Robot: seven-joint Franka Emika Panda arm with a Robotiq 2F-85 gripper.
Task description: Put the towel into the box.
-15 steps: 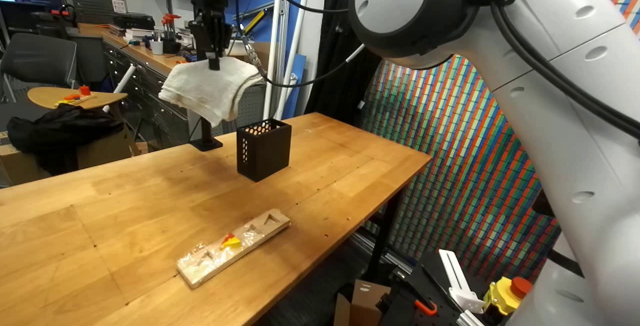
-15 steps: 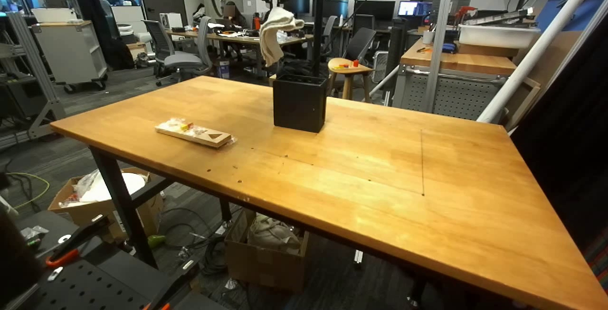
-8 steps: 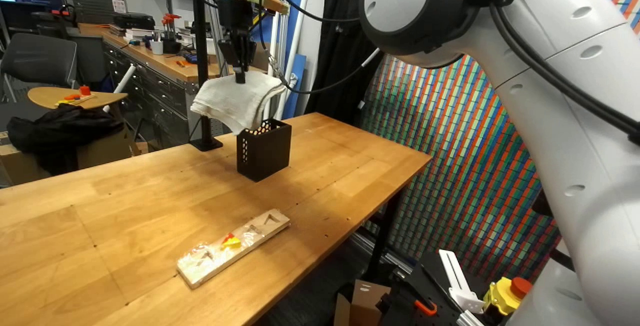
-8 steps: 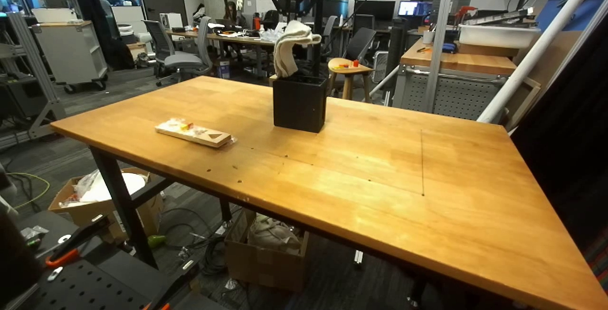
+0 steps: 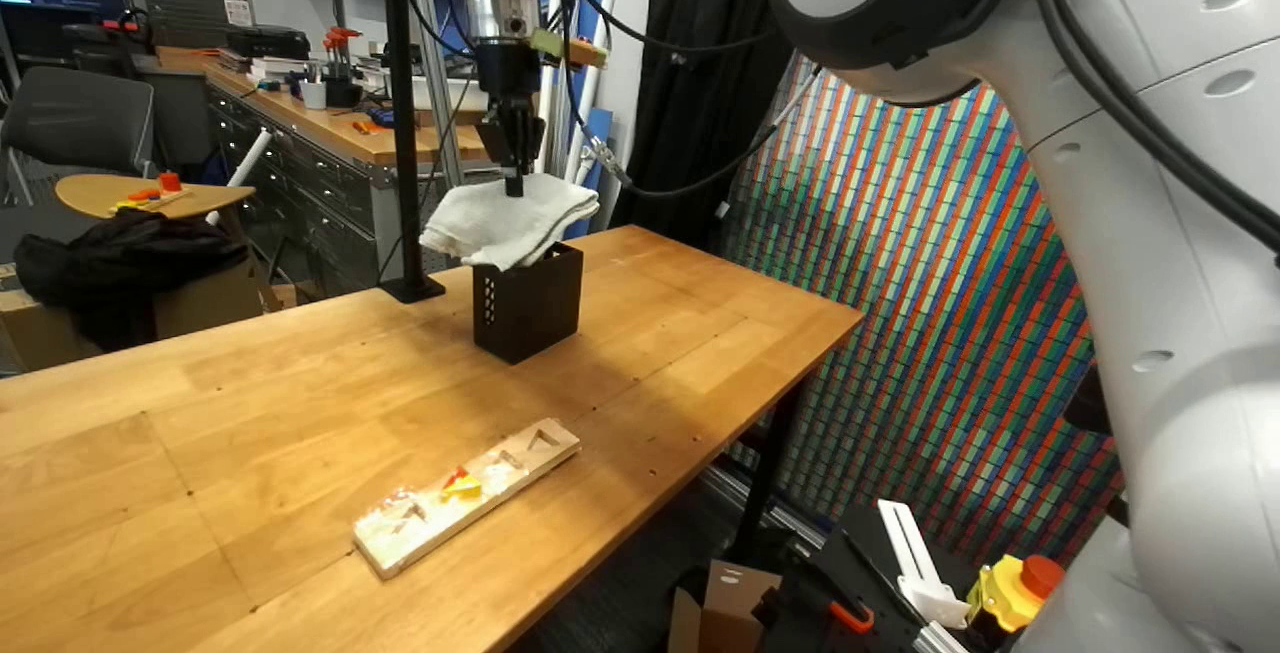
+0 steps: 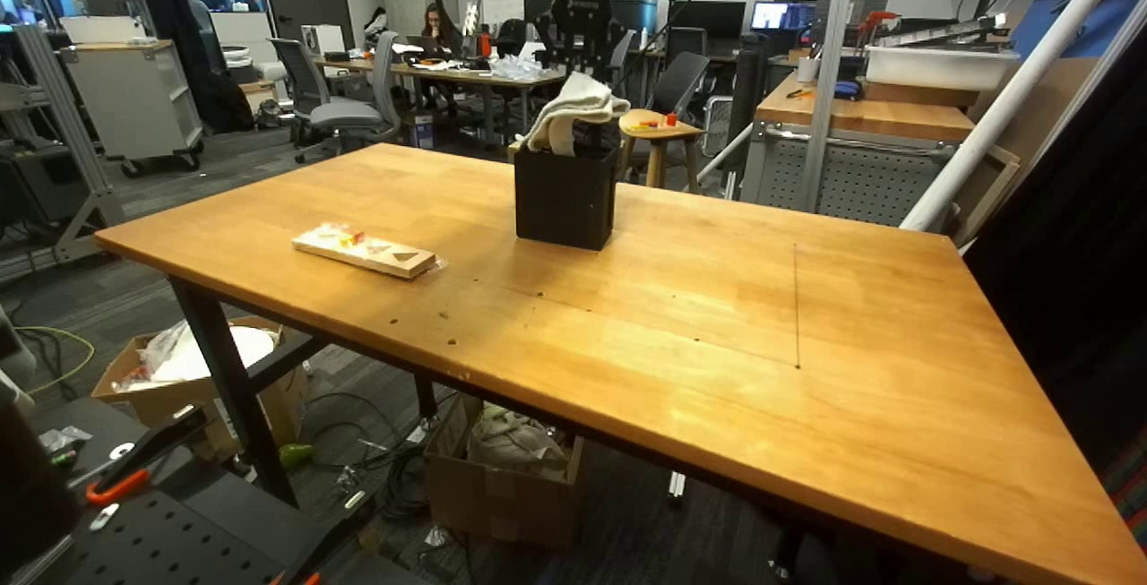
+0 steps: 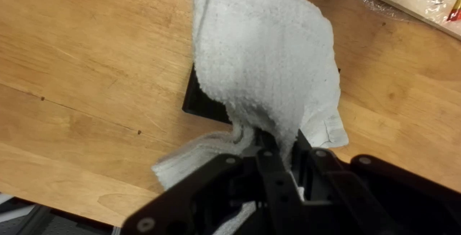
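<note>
Fingers (image 5: 514, 184) pinched tight on the towel (image 5: 508, 221) have brought it down over the box (image 5: 530, 308), which its hanging edge seems to touch, so only tucking it inside and letting go likely remain.

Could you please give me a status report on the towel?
Gripper shut on white towel. Bulk of it above black box, not yet down inside. Edges overhang the box, might catch.
</note>
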